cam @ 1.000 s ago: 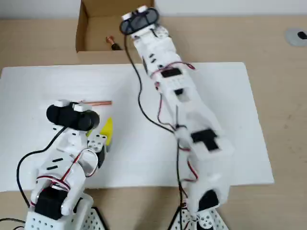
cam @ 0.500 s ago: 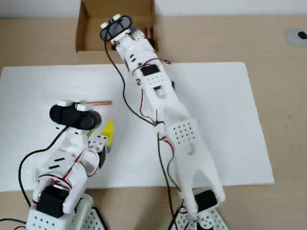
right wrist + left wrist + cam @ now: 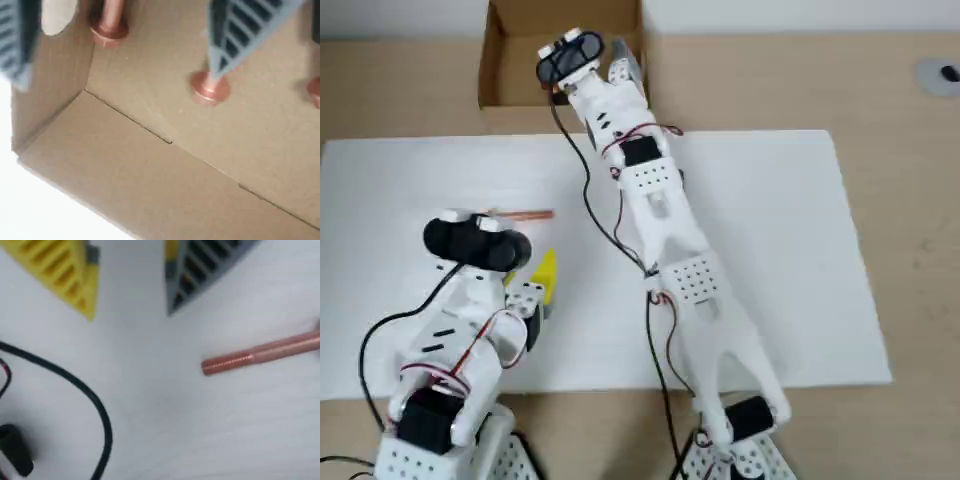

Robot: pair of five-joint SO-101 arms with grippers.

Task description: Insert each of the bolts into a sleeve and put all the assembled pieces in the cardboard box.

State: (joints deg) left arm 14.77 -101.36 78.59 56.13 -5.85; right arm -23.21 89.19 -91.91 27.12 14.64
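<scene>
My right gripper (image 3: 620, 62) hangs open over the cardboard box (image 3: 492, 60). In the right wrist view its grey fingers (image 3: 240, 30) stand wide apart, gripper (image 3: 120, 75) holding nothing, above copper assembled pieces (image 3: 209, 89) lying on the box floor (image 3: 150, 180). Another copper head (image 3: 109, 27) lies by the box wall. One copper bolt (image 3: 525, 214) rests on the white mat, just beyond my left gripper (image 3: 544, 268). In the left wrist view that gripper (image 3: 131, 312) is open, its yellow finger (image 3: 65, 275) and grey finger apart, with the bolt (image 3: 260, 355) lying ahead of the tips, untouched.
A white mat (image 3: 770, 250) covers most of the wooden table. The right arm stretches diagonally across the mat's middle. A black cable (image 3: 75, 390) loops near the left gripper. A small grey object (image 3: 938, 75) sits at the table's far right edge.
The right arm has swung left over the box, then back a little to the right, with its wrist turned. The left arm has hardly moved.
</scene>
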